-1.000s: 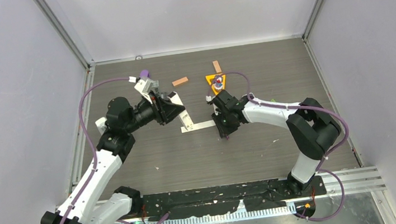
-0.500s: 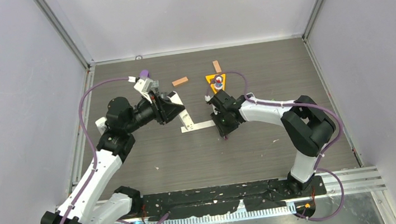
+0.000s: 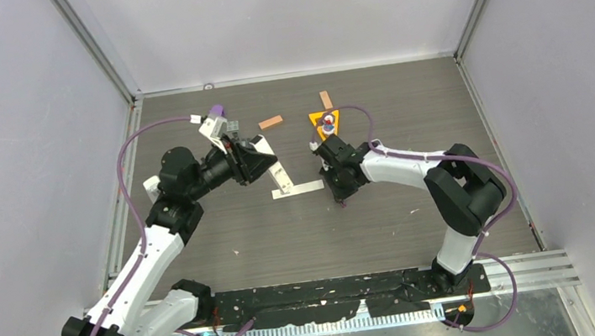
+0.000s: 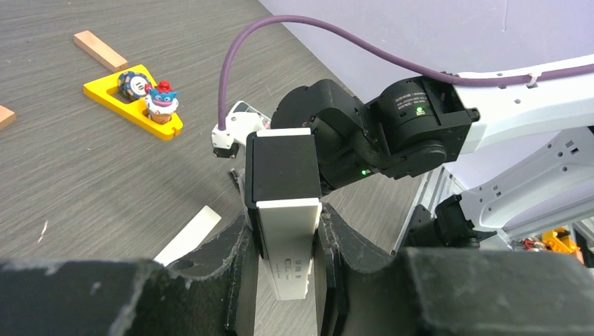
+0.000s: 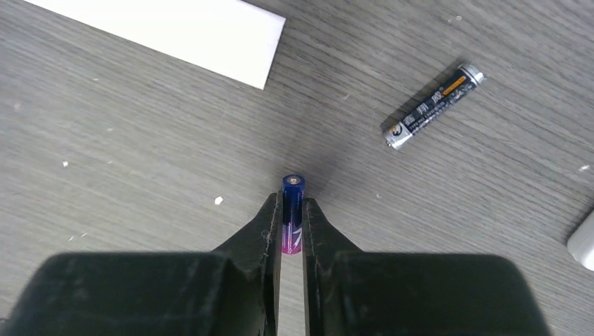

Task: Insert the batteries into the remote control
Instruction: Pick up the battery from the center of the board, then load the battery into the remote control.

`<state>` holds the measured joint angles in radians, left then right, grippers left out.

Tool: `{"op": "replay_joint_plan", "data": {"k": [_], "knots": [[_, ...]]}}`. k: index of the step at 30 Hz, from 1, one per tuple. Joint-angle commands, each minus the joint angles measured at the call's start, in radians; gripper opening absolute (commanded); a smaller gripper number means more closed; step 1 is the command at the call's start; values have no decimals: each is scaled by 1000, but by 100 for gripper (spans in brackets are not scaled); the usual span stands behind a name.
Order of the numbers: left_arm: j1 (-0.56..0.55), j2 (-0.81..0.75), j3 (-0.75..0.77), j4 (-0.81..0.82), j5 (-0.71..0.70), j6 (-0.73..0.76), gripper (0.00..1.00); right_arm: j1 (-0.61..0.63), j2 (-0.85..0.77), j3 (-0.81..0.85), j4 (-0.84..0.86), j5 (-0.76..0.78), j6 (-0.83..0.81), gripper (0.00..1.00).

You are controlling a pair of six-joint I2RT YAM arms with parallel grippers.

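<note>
Two batteries: blue-purple battery (image 5: 293,213) pinched in right gripper (image 5: 292,203), dark battery (image 5: 434,106) at two o'clock. One remote (image 4: 284,210), clamped by left gripper (image 4: 284,231). One yellow tray (image 4: 112,91): two trinkets (image 4: 161,101).

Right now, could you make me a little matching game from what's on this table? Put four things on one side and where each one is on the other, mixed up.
Things:
1. blue-purple battery
2. dark battery
3. remote control
4. toy figure

Places:
A. on the yellow tray
B. lying loose on the table
C. clamped in the left tool
D. pinched in the right tool

Pairs: 1-D, 2-B, 3-C, 4-A
</note>
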<state>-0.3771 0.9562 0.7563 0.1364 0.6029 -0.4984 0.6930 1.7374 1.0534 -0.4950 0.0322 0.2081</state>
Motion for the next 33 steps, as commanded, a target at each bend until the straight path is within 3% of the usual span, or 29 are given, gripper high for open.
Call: {"op": "replay_joint_plan", "data": {"k": [1,6,13,23,33], "knots": [[6,-23,-35,160,-14,-73,0,6,-146,48,26,11,32,7],[7,-47,-176,502,-70,-286,0,7,-381,62,115,10,77,5],[9,2,-231,750,-101,-552,0,88,-561,156,199,-65,70,5],[16,33,-234,816,-113,-760,0,221,-562,227,270,-110,4,5],[20,8,-212,685,-124,-782,0,251,-536,249,274,-137,-73,6]]}}
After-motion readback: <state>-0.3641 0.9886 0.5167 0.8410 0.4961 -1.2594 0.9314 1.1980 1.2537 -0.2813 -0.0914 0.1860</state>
